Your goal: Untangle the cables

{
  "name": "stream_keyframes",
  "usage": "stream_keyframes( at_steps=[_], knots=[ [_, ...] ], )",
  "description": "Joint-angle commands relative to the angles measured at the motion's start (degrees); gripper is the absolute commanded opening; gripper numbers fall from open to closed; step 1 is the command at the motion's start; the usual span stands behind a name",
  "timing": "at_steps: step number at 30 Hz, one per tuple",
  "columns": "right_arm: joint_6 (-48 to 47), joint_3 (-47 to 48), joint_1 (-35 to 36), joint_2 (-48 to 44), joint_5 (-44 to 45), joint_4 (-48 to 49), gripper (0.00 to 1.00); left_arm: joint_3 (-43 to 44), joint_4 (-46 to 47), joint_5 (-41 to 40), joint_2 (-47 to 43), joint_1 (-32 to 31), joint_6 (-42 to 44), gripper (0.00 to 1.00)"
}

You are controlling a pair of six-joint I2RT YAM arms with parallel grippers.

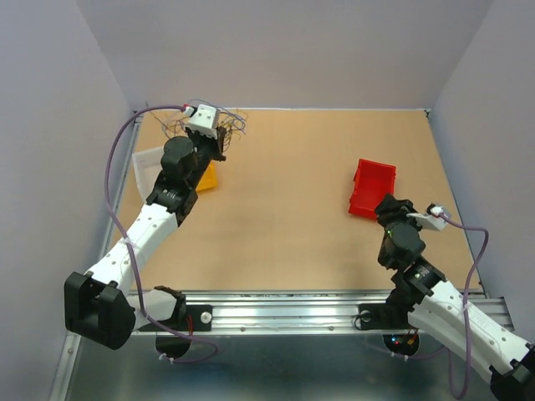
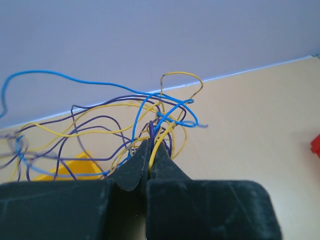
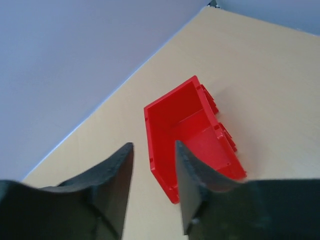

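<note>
The cables (image 2: 145, 112) are a tangle of thin blue, purple and yellow looping wires, held up in front of the back wall. In the top view the cables (image 1: 236, 122) show as a fine dark bunch at the far left corner of the table. My left gripper (image 2: 151, 145) is shut on several strands, a yellow and a purple one pinched between the jaws; it sits at that corner (image 1: 221, 144). My right gripper (image 3: 154, 150) is open and empty, just short of a red bin (image 3: 192, 127), at the right of the table (image 1: 393, 203).
A yellow bin (image 1: 207, 178) lies under the left arm, also seen in the left wrist view (image 2: 75, 167). A white bin (image 1: 146, 163) stands at the left edge. The red bin (image 1: 371, 188) lies at the right. Grey walls enclose the table on three sides.
</note>
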Motion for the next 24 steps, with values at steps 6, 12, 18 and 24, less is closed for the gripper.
stream_keyframes(
  at_steps=[6,12,18,24],
  knots=[
    [-13.9,0.0,0.1,4.9,-25.4,10.8,0.89,0.6,1.0,17.1,0.8,-0.7,1.3,0.0],
    [-19.1,1.2,0.1,17.7,-58.7,27.1,1.0,1.5,-1.4,34.3,2.6,-2.7,3.8,0.0],
    [-18.9,5.6,0.8,32.4,-67.8,35.1,1.0,2.0,-3.4,34.7,4.0,-8.6,7.3,0.0],
    [-19.8,7.8,1.7,42.0,-67.9,43.5,1.0,2.9,-5.6,36.4,4.8,-11.2,8.2,0.0]
  ],
)
